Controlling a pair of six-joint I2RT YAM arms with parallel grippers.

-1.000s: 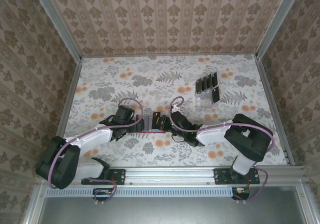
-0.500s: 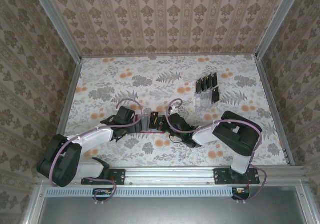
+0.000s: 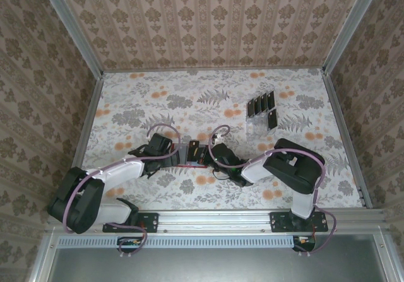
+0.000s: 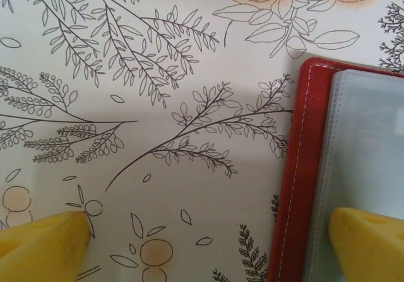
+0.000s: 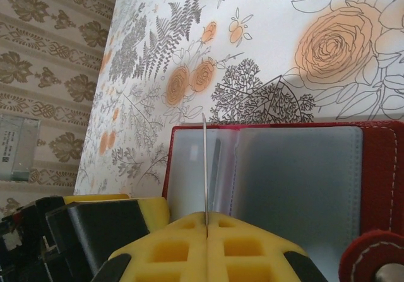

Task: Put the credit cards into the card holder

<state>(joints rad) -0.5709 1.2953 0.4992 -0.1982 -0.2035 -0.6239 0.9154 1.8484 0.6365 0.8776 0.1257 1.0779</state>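
The red card holder (image 3: pixel 191 164) lies open on the flowered table between my two grippers, its clear sleeves (image 5: pixel 297 181) facing up. My right gripper (image 5: pixel 206 222) is shut on one thin credit card (image 5: pixel 204 168), seen edge-on and standing over the holder's left sleeve near the fold. In the top view the right gripper (image 3: pixel 203 152) sits just right of the holder. My left gripper (image 4: pixel 208 244) is open at the holder's left edge (image 4: pixel 300 168). One yellow fingertip (image 4: pixel 369 241) lies over the clear sleeve, the other over bare table. More black credit cards (image 3: pixel 261 105) stand in a rack.
The clear plastic rack (image 3: pixel 257 123) stands at the back right of the table, well apart from the arms. Patterned walls close in the table on three sides. The holder's round closing tab (image 5: pixel 372 257) pokes up at the right wrist view's lower right.
The right arm has swung in to the left, bringing the held card closer over the open holder. The left arm has hardly moved.
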